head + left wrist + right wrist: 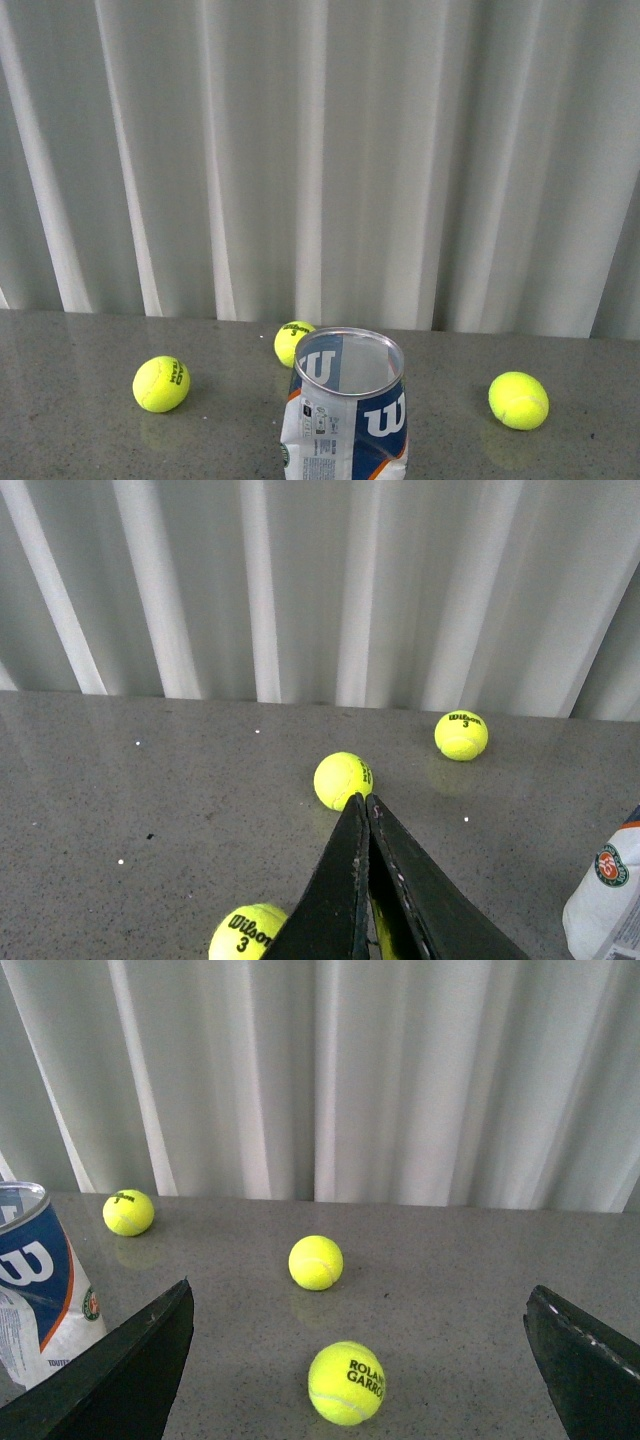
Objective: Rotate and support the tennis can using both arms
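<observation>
From the front view I find the tennis can (347, 410) standing upright on the grey speckled desk (80, 440), near the lower middle of the picture, its open silvery rim facing up and empty as far as I can see into it. Its label shows a white "W" on blue, with an orange stripe and white printed panel below. Neither arm appears in this view.

Three yellow tennis balls lie on the desk around the can in the front view: one (161, 384) well to the left, one (293, 342) just behind the can's rim on the left side and partly hidden by it, and one (518, 400) well to the right. A pale pleated curtain (320, 150) closes off the far edge of the desk.

In the left wrist view I see the left end effector (366, 810) with its two black fingers pressed together at the tips, pinching nothing. A ball (344, 780) sits just beyond the tips.

In the right wrist view I see the right end effector (360, 1360) spread wide, its fingers (120, 1380) at opposite edges of the picture, clear of the can. A ball marked "ROLAND GARROS" (346, 1382) lies between them on the desk.
</observation>
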